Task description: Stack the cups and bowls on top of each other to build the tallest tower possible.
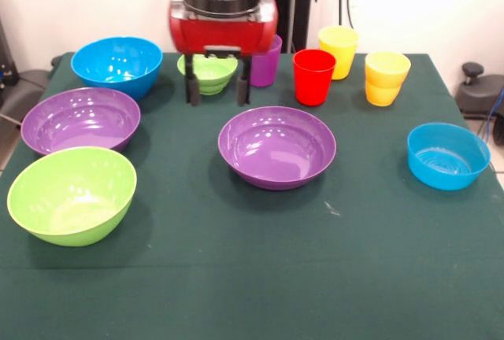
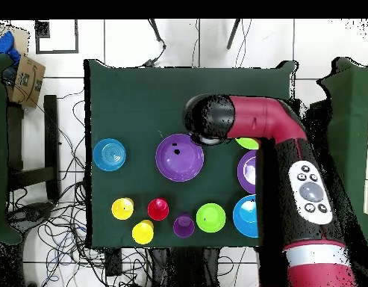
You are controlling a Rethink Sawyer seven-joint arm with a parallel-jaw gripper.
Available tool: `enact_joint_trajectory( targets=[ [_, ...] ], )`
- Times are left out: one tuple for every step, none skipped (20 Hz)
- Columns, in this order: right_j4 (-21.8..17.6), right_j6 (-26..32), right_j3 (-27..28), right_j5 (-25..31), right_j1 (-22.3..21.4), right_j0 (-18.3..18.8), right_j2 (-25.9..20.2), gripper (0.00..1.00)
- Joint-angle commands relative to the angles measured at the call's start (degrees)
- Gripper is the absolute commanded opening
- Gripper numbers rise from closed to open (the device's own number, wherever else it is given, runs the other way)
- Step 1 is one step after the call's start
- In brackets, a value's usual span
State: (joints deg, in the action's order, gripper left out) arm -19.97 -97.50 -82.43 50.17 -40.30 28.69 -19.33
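The robot's black gripper (image 1: 216,88) hangs with its two fingers apart, in front of the small shiny green plastic bowl (image 1: 208,72) at the far side. Nothing is stacked. A big purple plastic bowl (image 1: 276,147) sits mid-table.

Front camera faces the robot across the table (image 1: 260,277); overhead looks straight down.

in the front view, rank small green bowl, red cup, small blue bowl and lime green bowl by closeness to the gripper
1. Small green bowl, right behind the gripper, between its open fingers.
2. Red cup, to the picture's right.
3. Lime green bowl, near left corner.
4. Small blue bowl, far right.
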Motion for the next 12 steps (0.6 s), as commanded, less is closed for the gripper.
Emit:
enact_joint_trajectory(
  targets=[
    [0.19, 16.06, 3.88, 10.86, 1.69, 3.60, -6.76, 1.00],
    [0.04, 16.28, 3.73, 10.49, 1.52, 4.00, -7.30, 1.00],
    [-0.16, 16.34, 3.52, 10.35, 1.50, 4.26, -7.75, 1.00],
    [-0.35, 16.41, 3.31, 10.21, 1.48, 4.52, -8.21, 1.00],
    [-0.73, 16.28, 3.16, 9.94, 1.45, 4.67, -8.56, 1.00],
    [-1.17, 16.26, 2.43, 8.77, 1.36, 5.04, -8.97, 1.00],
    [-1.50, 16.55, 2.03, 8.02, 1.18, 5.54, -9.46, 1.00],
    [-1.77, 16.41, 1.41, 7.49, 0.85, 5.79, -9.64, 1.00],
    [-2.16, 15.91, 0.46, 7.55, -0.18, 5.89, -9.54, 1.00],
    [-2.73, 14.88, 0.25, 7.79, -0.48, 5.41, -9.00, 1.00],
    [-3.31, 13.84, 0.03, 8.04, -0.79, 4.93, -8.46, 1.00],
    [-4.03, 12.32, -0.30, 7.42, -0.62, 4.34, -7.84, 1.00]
  ],
)
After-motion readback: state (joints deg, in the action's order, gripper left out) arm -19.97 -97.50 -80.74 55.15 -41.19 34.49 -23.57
